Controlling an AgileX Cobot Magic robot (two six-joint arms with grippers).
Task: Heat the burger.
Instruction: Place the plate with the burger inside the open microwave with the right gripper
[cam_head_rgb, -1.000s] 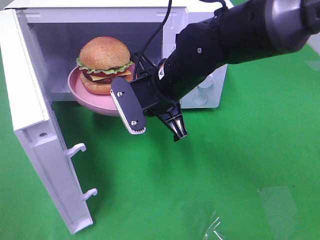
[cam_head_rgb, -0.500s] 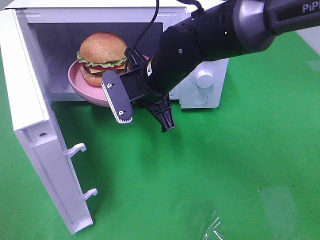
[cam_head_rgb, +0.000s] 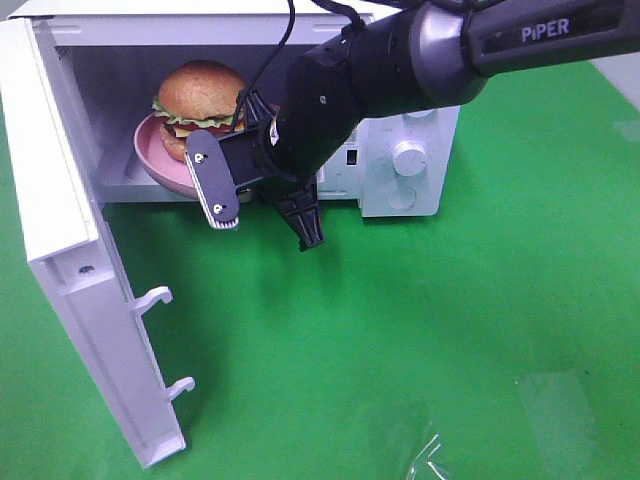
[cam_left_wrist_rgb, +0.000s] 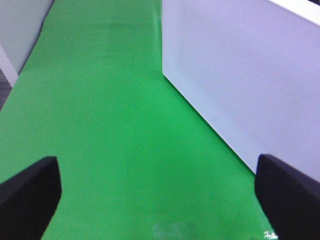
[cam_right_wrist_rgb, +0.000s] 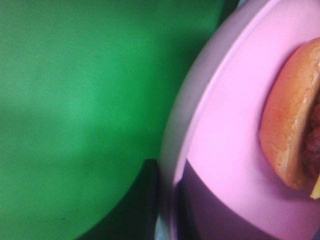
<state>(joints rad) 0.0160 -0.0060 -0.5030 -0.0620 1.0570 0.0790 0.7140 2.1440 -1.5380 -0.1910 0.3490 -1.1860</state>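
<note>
The microwave is a white, boxy shell with a matte grey cavity and a round knob on its control panel. Its door is swung wide open, with two hooked white latches on its free edge.

Inside the microwave's cavity, towards the door side, sits the burger. It has a glossy brown domed bun, a frill of green lettuce, then yellow cheese and a dark patty. It rests on a smooth, round pink plate with a shallow raised rim, whose near edge lies at the sill of the opening.

The right gripper is closed on that rim: the wrist view shows a dark finger lying over the plate's edge. Its glossy black arm reaches into the microwave's mouth and carries a grey slab with rounded ends and two screws.

The left gripper has its blunt black fingers spread wide with nothing between them. It is just beside a white panel with a fine dotted texture. A green cloth lies under the microwave, and a crinkle of clear film lies well in front of it.

A second ago the plate overhung the microwave's sill far more. Plate, burger and right arm have since gone deeper into the cavity. The door has not moved.
</note>
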